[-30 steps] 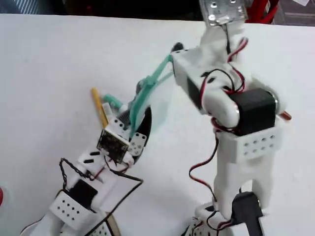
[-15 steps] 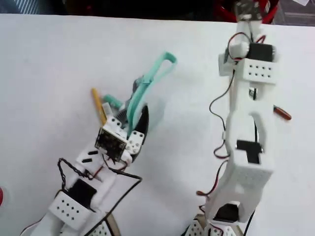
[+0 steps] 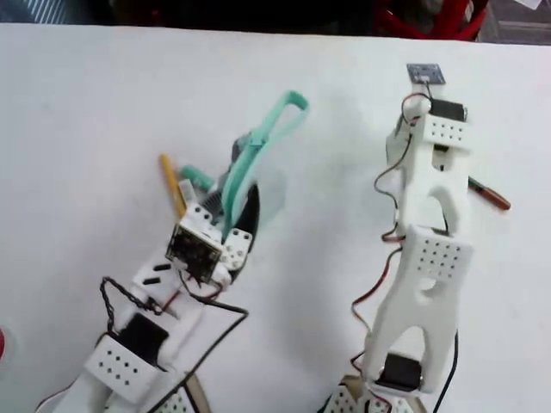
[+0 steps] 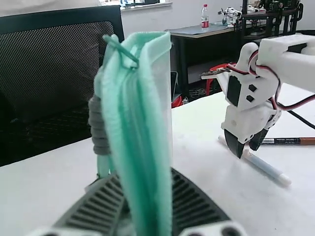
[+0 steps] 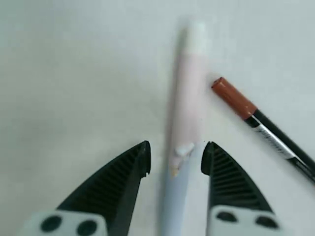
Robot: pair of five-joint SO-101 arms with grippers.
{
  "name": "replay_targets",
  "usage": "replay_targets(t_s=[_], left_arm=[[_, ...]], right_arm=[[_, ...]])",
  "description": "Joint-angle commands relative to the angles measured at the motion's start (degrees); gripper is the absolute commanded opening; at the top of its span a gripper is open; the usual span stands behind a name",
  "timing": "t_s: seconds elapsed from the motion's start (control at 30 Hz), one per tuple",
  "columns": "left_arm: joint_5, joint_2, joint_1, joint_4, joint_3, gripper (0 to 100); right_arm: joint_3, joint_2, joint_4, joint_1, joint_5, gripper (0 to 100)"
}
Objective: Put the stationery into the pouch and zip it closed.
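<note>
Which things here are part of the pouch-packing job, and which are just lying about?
Job:
teal pouch, held upright in the left gripper
pale pen, between the open fingers of the right gripper
brown-capped pen, beside the pale pen
yellow pencil, by the pouch

Lying about:
black mesh chair
bottle, far behind

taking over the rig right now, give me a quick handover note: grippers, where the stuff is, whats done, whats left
Left gripper: shut on the pouch, holding it up on edge.
Right gripper: open, jaws low on either side of the pale pen, not closed on it.
On the table: the pale pen, a brown-capped black pen just beside it, and a yellow pencil next to the left gripper.
Done: pouch is in hand. I cannot tell whether its zip is open.
Left: grasp the pale pen, load it, then the other two pieces, then zip the pouch closed.
</note>
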Motion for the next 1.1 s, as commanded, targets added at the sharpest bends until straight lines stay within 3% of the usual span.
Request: replay_targets(t_s=[0.0, 0.2, 0.47, 0.57, 0.77, 1.07], left_arm=[[-0.4, -0.5, -0.1, -1.2, -0.4, 2], [-0.4, -0.5, -0.1, -1.2, -0.4, 2], [-0.4, -0.5, 0.0, -1.2, -0.4, 2], [-0.4, -0.6, -0.4, -1.2, -0.4, 2], [-0.4, -0.7, -0.3, -1.2, -0.4, 2], [-0.4, -0.6, -0.4, -1.2, -0.4, 2]], right_arm=[[-4.7, 1.7, -0.3, 0.5, 0.4, 8.2], [-9.2, 6.0, 0.0, 0.5, 0.5, 1.9], [-28.6, -2.2, 19.5, -0.6, 0.3, 1.8], [-30.0, -8.0, 19.6, -2.2, 0.3, 1.8], [-18.5, -24.5, 19.6, -8.2, -3.6, 1.8], [5.9, -61.0, 18.3, -20.8, -5.9, 1.8]])
